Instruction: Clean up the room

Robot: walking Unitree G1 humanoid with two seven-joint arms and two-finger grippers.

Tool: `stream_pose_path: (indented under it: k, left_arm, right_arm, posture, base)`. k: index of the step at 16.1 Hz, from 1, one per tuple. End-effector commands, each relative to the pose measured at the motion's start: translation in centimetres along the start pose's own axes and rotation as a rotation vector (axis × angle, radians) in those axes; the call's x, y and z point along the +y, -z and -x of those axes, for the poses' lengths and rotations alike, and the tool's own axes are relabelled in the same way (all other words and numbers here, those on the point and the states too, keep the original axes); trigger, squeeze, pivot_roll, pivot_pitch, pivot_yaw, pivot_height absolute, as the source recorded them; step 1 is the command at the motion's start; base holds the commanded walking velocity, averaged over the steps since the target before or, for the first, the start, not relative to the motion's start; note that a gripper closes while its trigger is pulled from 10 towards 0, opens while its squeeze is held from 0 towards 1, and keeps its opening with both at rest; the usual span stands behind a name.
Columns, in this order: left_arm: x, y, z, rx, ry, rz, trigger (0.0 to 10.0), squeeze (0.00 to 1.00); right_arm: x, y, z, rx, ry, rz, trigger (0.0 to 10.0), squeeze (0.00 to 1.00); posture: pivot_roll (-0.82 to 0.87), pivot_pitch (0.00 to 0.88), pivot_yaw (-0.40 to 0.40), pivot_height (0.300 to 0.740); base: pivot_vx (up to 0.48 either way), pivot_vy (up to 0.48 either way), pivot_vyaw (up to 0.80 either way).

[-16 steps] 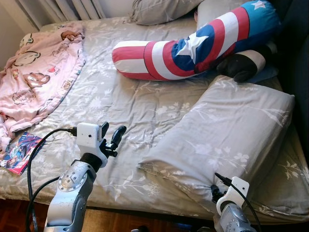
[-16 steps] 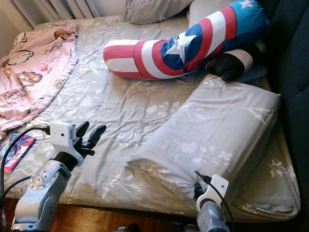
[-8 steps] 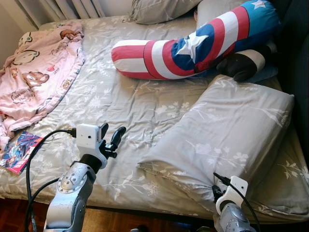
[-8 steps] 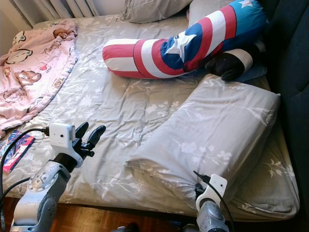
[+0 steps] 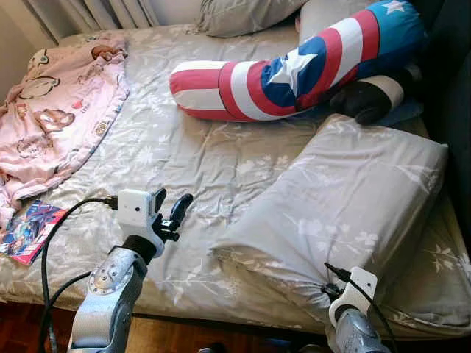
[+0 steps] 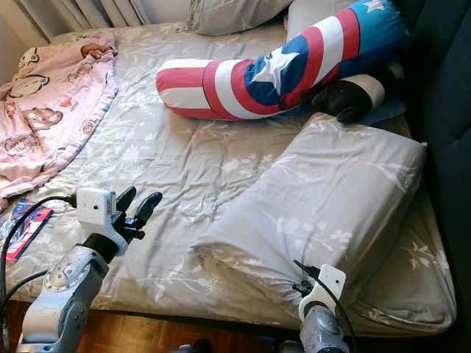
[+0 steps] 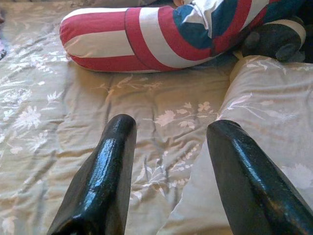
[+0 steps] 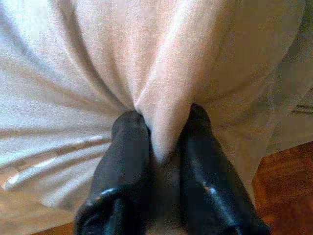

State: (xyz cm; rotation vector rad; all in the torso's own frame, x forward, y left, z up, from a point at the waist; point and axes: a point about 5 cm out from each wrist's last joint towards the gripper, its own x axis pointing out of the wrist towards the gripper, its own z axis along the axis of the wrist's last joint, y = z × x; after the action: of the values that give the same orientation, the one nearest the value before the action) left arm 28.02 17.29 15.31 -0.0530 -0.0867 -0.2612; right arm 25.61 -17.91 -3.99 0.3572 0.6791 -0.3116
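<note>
A grey flowered pillow (image 5: 353,206) lies slanted on the right side of the bed. My right gripper (image 8: 161,122) is shut on a pinched fold of the pillow's near corner (image 8: 156,98); its wrist (image 5: 353,290) shows at the pillow's front edge. Over the sheet left of the pillow, my left gripper (image 5: 171,204) is raised with its fingers (image 7: 115,161) open and nothing between them. A red, white and blue star bolster (image 5: 294,70) lies across the head of the bed. A pink cartoon blanket (image 5: 55,110) is bunched at the left.
A colourful book (image 5: 26,232) lies on the bed's near left corner. More grey pillows (image 5: 246,15) and a dark plush (image 5: 368,99) sit by the dark headboard (image 5: 452,95) on the right. Wooden floor (image 5: 22,327) runs below the bed's front edge.
A very slight shift of the left arm; the right gripper has closed on the pillow corner.
</note>
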Motion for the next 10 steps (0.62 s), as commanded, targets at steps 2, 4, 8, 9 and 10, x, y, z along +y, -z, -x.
stream_pose_path:
  k: [2,4,8,9,10]
  left_arm:
    - [0.0,0.8,0.2,0.033,-0.002,0.009,10.0,0.0]
    - [-0.2,1.0,-0.1,0.034,-0.001,0.016,10.0,0.0]
    - [-0.3,1.2,-0.3,0.034,0.0,0.02,10.0,0.0]
    - [-0.4,1.4,-0.4,0.035,0.003,0.023,10.0,0.0]
    - [-0.5,1.4,-0.5,0.035,0.004,0.023,10.0,0.0]
  right_arm:
    - [0.4,2.8,0.6,0.102,-0.019,0.008,0.0,0.0]
    - [0.3,2.4,0.5,0.089,-0.016,0.004,0.0,0.0]
    - [0.0,1.9,0.4,0.068,-0.007,0.0,0.0,0.0]
    - [-0.1,1.7,0.3,0.057,-0.01,-0.002,0.0,0.0]
    - [-0.1,1.7,0.3,0.054,-0.01,-0.002,0.0,0.0]
  posture:
    - [0.12,0.283,0.153,0.74]
    - [0.12,0.281,0.153,0.74]
    - [0.1,0.273,0.149,0.74]
    - [0.09,0.263,0.145,0.74]
    - [0.09,0.261,0.144,0.74]
  base:
    - [0.0,0.0,0.0]
    - [0.0,0.0,0.0]
    - [0.0,0.0,0.0]
    - [0.0,0.0,0.0]
    - [0.0,0.0,0.0]
